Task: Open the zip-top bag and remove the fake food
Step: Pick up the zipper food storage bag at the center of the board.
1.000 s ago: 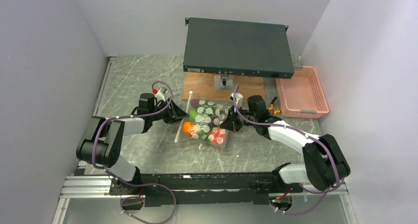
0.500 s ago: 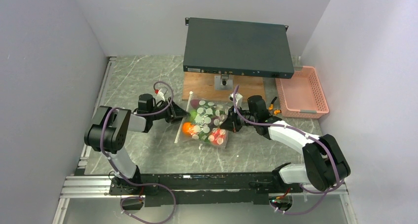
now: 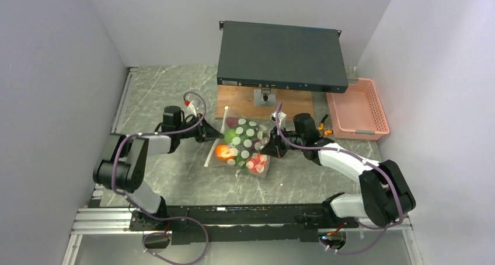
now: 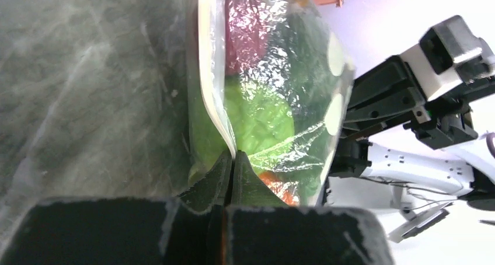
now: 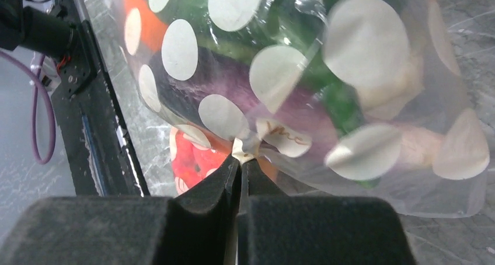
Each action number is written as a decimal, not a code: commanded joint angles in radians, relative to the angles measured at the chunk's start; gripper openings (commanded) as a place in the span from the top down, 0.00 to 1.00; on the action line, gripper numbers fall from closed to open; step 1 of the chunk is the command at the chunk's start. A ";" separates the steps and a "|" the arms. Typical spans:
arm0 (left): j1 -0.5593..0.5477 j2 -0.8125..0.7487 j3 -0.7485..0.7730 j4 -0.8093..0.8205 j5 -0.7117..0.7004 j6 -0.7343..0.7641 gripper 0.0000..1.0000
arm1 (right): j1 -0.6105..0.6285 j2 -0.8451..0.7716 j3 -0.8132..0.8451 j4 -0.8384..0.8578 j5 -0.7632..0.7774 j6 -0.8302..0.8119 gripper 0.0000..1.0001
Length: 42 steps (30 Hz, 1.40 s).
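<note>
Food (image 5: 198,160) blurred behind dotted zip-top bag (image 5: 362,49).

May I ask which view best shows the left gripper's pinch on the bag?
Left wrist view: left gripper shut on the bag's white edge, close up. Top view shows it tiny; right wrist view shows only the bag's other side.

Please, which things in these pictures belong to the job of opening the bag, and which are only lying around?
Belong to the job:
- zip-top bag
- fake food inside it
- left gripper, pinched shut on the bag's edge
- right gripper, pinched shut on the bag's plastic

Only lying about:
- pink basket
- dark flat box
- wooden board
</note>
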State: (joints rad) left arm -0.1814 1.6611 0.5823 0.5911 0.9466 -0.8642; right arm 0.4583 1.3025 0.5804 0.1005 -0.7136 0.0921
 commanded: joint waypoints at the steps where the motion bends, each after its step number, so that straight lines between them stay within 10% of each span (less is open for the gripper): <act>1: -0.022 -0.227 0.160 -0.447 -0.041 0.366 1.00 | -0.017 -0.052 0.044 -0.110 -0.116 -0.141 0.89; 8: -0.029 -0.369 0.353 -0.985 -0.160 0.752 1.00 | -0.058 -0.173 0.195 -0.467 -0.293 -0.471 0.23; 13: -0.064 -0.390 0.441 -1.170 -0.192 0.934 1.00 | -0.065 -0.182 0.285 -0.582 -0.364 -0.584 0.16; 21: -0.179 -0.472 0.550 -1.288 -0.239 1.087 1.00 | -0.065 -0.117 0.327 -0.284 -0.443 -0.420 0.08; 42: -0.291 -0.562 0.604 -1.202 -0.160 1.046 1.00 | -0.067 -0.118 0.230 0.238 -0.409 -0.029 0.00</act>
State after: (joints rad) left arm -0.4667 1.1164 1.1782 -0.6926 0.7151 0.1970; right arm 0.3958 1.2095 0.8497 0.2176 -1.1385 0.0132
